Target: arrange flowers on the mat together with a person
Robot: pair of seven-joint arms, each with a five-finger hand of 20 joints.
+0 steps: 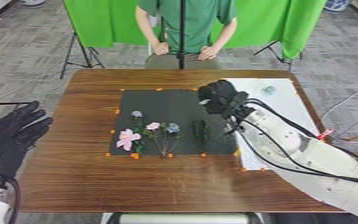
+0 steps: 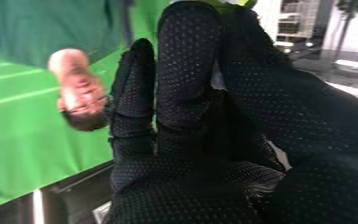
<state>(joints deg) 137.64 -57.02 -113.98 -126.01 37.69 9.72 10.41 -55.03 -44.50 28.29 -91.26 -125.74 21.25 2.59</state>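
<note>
Nothing in right hand's (image 1: 218,97) pinch, left hand's (image 1: 12,137) fingers open.

"Are you reading any words, numbers or signs in these views?"

"No, I'm finding none that can be read."

"What about the small red patch (image 1: 325,134), toward the right edge of the head view?"

"It's showing by the white arm (image 1: 293,142), but it's appearing too small for me to tell whether it's carrying any print."

"And in the right wrist view?"

"I'm making out no letters or numbers there either."
</note>
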